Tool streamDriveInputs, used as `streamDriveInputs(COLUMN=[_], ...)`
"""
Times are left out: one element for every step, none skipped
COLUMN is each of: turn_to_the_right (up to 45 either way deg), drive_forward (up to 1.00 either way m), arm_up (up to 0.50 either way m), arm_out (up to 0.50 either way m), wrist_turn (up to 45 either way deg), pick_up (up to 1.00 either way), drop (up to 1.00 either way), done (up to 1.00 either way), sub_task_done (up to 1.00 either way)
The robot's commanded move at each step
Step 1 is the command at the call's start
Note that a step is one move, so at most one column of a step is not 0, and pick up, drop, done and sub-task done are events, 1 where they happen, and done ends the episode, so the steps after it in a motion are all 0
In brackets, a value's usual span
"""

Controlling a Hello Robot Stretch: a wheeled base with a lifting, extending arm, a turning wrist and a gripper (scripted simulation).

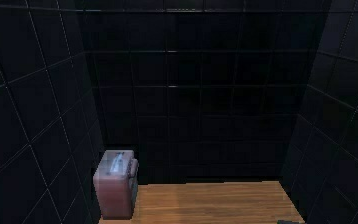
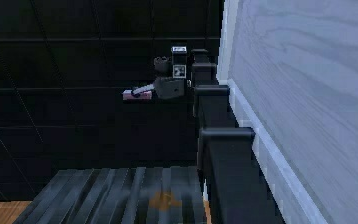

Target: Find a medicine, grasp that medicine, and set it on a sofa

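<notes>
The claw (image 2: 129, 93) reaches out before a dark tiled wall (image 2: 77, 130), with a small pale pink thing (image 2: 140, 97) at its tip.
That thing hangs clear of wall and floor, so we take the claw to be holding it, though it is too small for us to call it a medicine. The arm (image 2: 222, 150) runs beside a white panel (image 2: 307, 90). Ahead, a pinkish box (image 1: 115, 190) stands on wood floor (image 1: 217, 203).

Dark tiled walls (image 1: 187, 90) enclose a wooden floor (image 1: 217, 200) (dimly lit); a pinkish box (image 1: 115, 185) stands against the tiles.
</notes>
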Motion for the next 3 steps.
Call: streamDriveInputs(turn_to_the_right=[0.0, 0.0, 0.0], drive_forward=[0.0, 0.0, 0.0], arm_up=[0.0, 0.0, 0.0], arm_out=[0.0, 0.0, 0.0], wrist_turn=[-45.0, -45.0, -18.0], pick_up=[0.0, 0.0, 0.0], drop=[0.0, 0.0, 0.0], done=[0.0, 0.0, 0.0], sub_task_done=[0.0, 0.0, 0.0])
